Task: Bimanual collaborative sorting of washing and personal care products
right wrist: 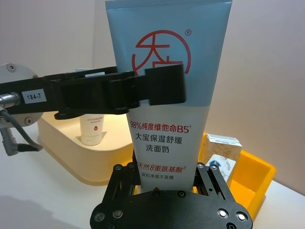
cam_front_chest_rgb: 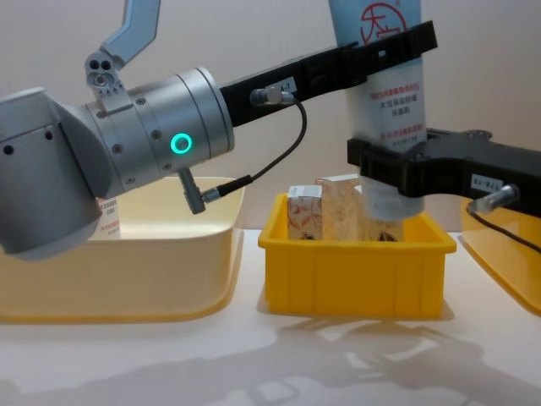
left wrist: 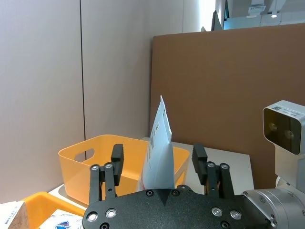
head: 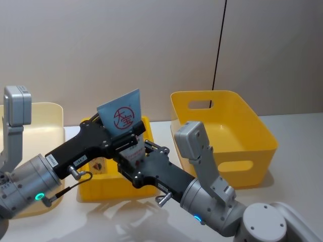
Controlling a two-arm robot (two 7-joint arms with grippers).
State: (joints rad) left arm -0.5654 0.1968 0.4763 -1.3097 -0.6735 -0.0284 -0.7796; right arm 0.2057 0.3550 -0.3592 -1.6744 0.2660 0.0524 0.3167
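Observation:
A pale-blue squeeze tube with a red round logo stands upright above the small yellow bin. My right gripper is shut on the tube's lower part, coming in from the right. My left gripper reaches in from the left and straddles the tube's upper half; it is open, with a gap between each finger and the flat tube. Small cartons with reddish swirls stand in the small yellow bin beneath.
A large yellow bin stands to the right. A cream bin on the left holds a white tube. The two arms cross closely over the small bin. A brown partition rises off to the right.

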